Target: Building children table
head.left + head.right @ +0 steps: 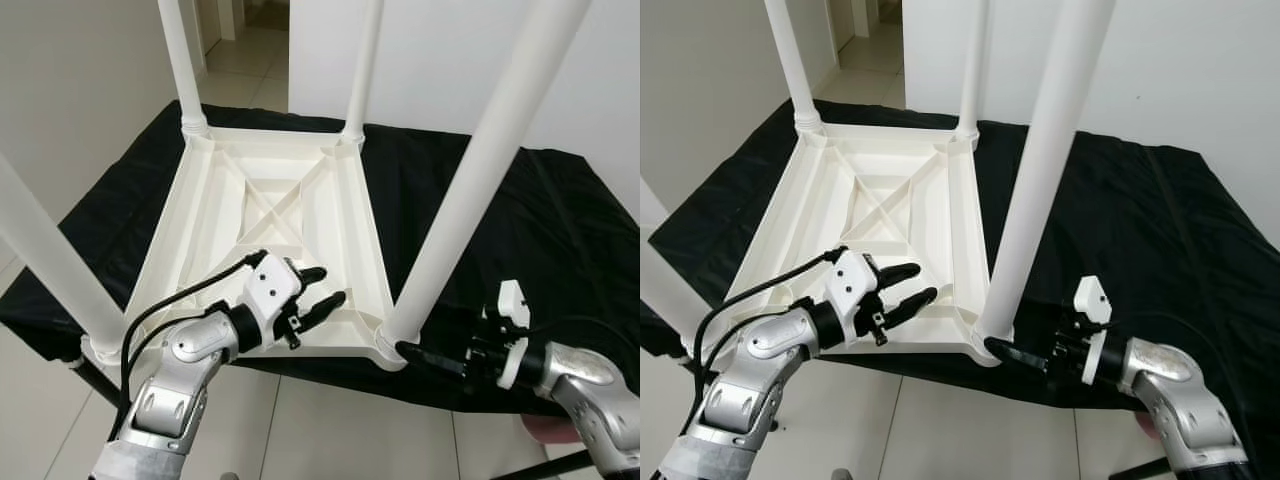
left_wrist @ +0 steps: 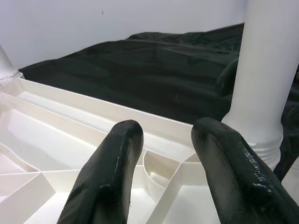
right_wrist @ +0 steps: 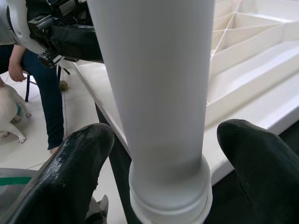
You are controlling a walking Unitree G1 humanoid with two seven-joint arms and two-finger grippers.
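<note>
A white plastic children's table (image 1: 270, 200) lies upside down on a black cloth. All of its round white legs stand up, the near right leg (image 1: 480, 170) among them. My left gripper (image 1: 330, 285) hovers open over the table's near rim, its fingers (image 2: 107, 172) empty above a ribbed corner. My right gripper (image 1: 1012, 352) is low at the near right corner. It is open, with one finger (image 3: 79, 163) on each side of that leg's base (image 3: 163, 140) and small gaps to the leg.
The black cloth (image 1: 540, 220) covers the support table and drops off at its near edge to a tiled floor (image 1: 320, 430). In the right wrist view a person's legs in jeans (image 3: 46, 93) and a dog (image 3: 11, 112) are beside the table. A white wall stands behind.
</note>
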